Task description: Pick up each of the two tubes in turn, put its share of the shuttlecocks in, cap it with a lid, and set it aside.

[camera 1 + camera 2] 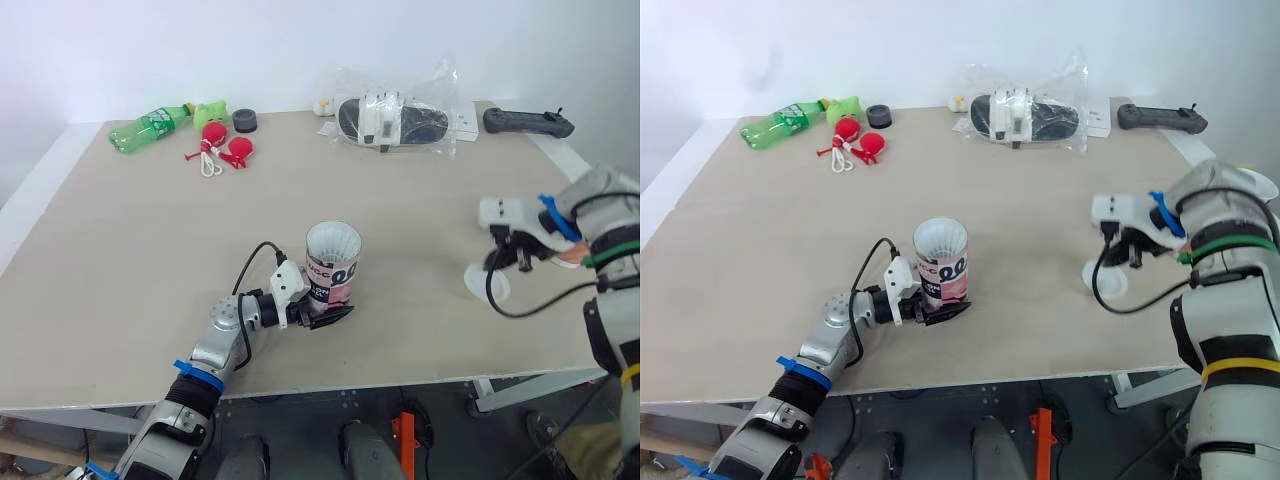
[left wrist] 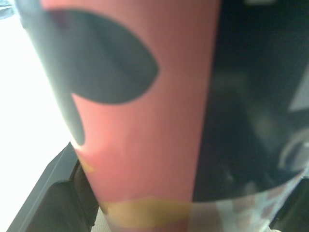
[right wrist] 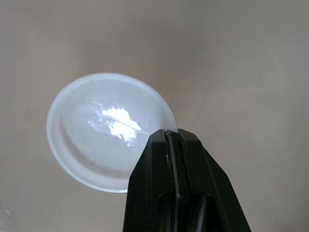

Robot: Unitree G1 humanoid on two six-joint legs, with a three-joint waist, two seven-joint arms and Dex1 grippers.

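Clamping the lower part of the tube [image 1: 332, 278] from both sides, the left gripper [image 1: 333, 314] holds it near the front middle of the table [image 1: 130, 260]. The tube stands upright, long axis vertical and open mouth up, with the white skirt of a shuttlecock [image 1: 333, 242] showing at its rim; in the left wrist view its pink and black wall sits close between the fingers. Well to the right, the right gripper [image 3: 171, 136] has its two fingers pressed together, tips pointing down over the edge of the translucent lid; whether they touch it cannot be told. A black cable [image 1: 520, 308] loops in front of the lid. Bare tabletop separates tube and lid. Along the far edge lie a green bottle [image 1: 150, 126], red toys [image 1: 225, 146], a black ring [image 1: 245, 121], a plastic bag [image 1: 395, 120] and a black handle [image 1: 528, 123].
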